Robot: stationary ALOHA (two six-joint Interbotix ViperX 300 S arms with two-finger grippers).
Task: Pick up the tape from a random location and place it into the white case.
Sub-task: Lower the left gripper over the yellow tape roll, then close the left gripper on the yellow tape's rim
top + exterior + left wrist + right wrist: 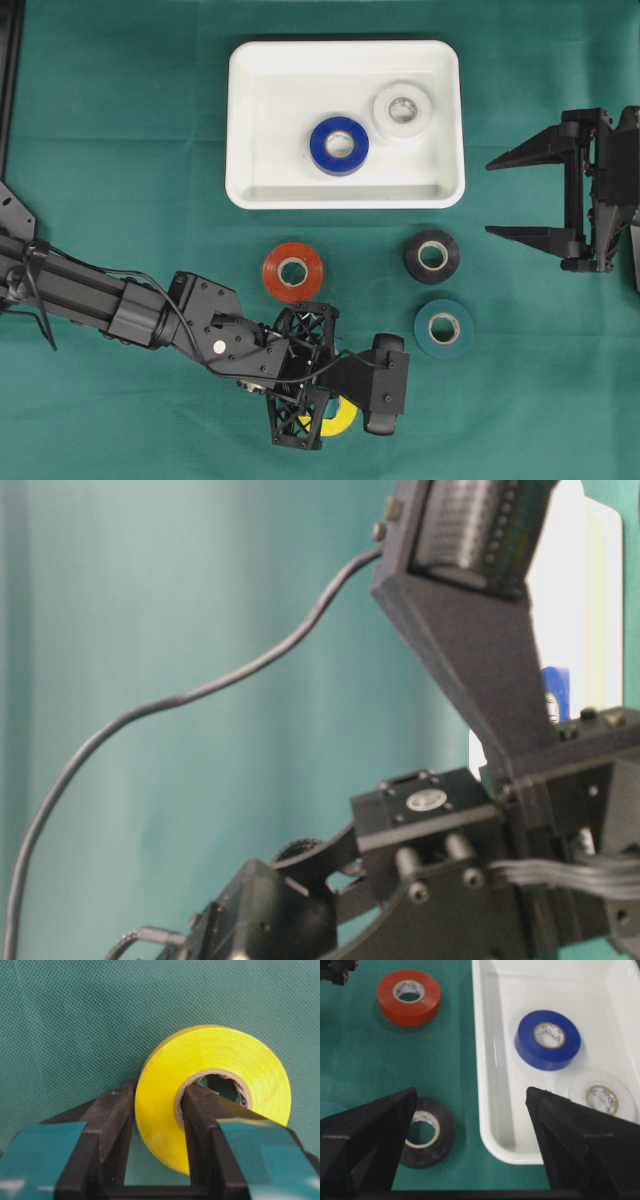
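- Your left gripper (159, 1110) is clamped on the yellow tape (212, 1092): one finger sits inside the core hole and the other presses the outer face, so it pinches the roll's wall rather than spanning the whole roll.
- That hold leaves the roll flat on the green cloth (120, 120). I judge this a firm enough grip for lifting.
- From overhead, the yellow roll is at the near edge, mostly hidden under the left arm and well apart from the white case (250, 130).
- The case already holds a blue tape (339, 145) and a white tape (402, 108), with bare floor towards its left for another.
- Red tape (292, 271), black tape (432, 256) and teal tape (444, 328) lie flat between you and the case, so carry high over them.
- Your right gripper (500, 195) hangs wide open and empty beside the case.
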